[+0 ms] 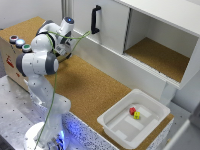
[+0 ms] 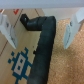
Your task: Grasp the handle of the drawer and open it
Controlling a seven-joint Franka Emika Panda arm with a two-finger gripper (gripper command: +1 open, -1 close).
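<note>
Handle (image 1: 95,19) on drawer (image 1: 107,20), close to claw (image 2: 40,31).

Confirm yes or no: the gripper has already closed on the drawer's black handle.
No. In the exterior view the gripper sits over the cork surface, right at the handle, and its jaws stand open.

Cork-topped counter (image 1: 95,87) stretching under a white cabinet (image 1: 165,30), open compartment (image 1: 160,52) showing cork floor, perforated metal base (image 1: 15,107) lying below

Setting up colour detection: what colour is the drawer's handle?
Black, against the light wooden drawer. The handle shows best in the wrist view.
</note>
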